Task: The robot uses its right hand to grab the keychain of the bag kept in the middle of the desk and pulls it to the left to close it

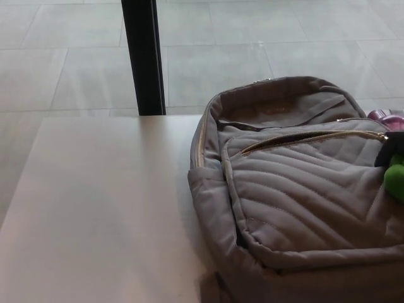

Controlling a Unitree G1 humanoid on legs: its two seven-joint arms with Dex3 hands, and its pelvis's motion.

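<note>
Nearby, black post (144,57) behind grey bag (303,189) on desk (95,208)

— What do we see here besides the job itself?
— We see a pale, smooth counter (95,208), and beyond it a grey tiled floor (252,38).
— We also have a black post (144,57) standing upright at the counter's far edge.
— And we catch something purple (386,117) by the right border, too cut off to name.

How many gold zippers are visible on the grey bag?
2. One gold zipper runs across the front of the bag; the other zipper climbs its left side edge. More may be hidden past the picture's right edge.
</note>
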